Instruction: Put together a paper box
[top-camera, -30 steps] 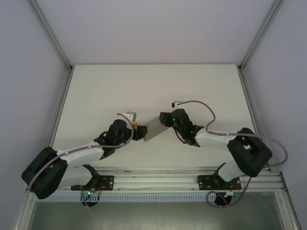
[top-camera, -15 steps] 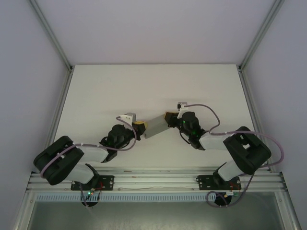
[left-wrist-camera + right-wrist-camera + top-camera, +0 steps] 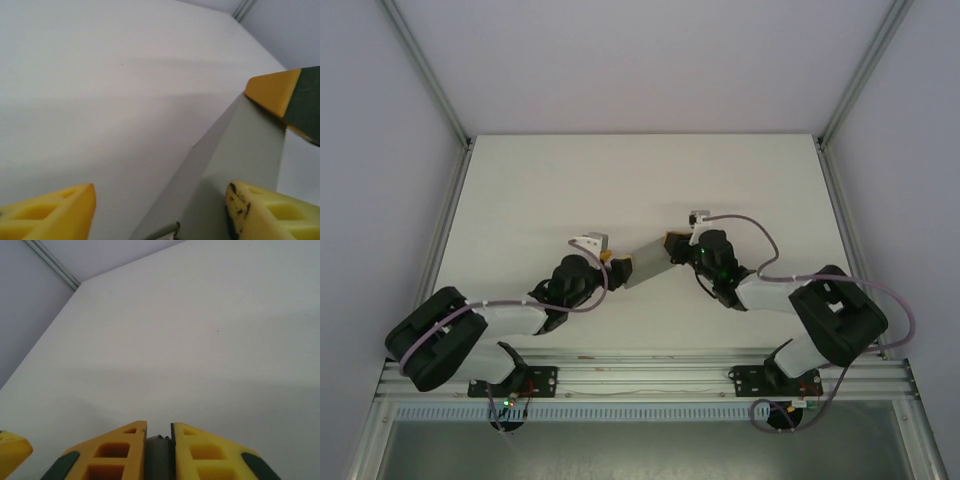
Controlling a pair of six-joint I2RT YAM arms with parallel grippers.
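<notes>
The paper box [image 3: 646,263] is a grey cardboard piece held off the table between my two grippers. My right gripper [image 3: 673,244] is shut on its far right end; in the right wrist view a grey cardboard edge [image 3: 159,457] sits pinched between the yellow fingers [image 3: 120,450] of that gripper [image 3: 159,429]. My left gripper [image 3: 616,264] is at the box's near left end. In the left wrist view it [image 3: 160,195] stands open, its fingers wide apart. The box panel [image 3: 245,150] runs beside the right finger [image 3: 270,212], with the other gripper's fingertip [image 3: 275,92] at its far end.
The white table [image 3: 640,180] stretches bare behind the grippers up to the back wall. Metal frame posts [image 3: 438,235] run along both sides, and the arm mounting rail [image 3: 640,378] lies along the near edge.
The left arm's elbow has swung in and its gripper has moved slightly right along the box's end. The right gripper has shifted a little up and right with the box.
</notes>
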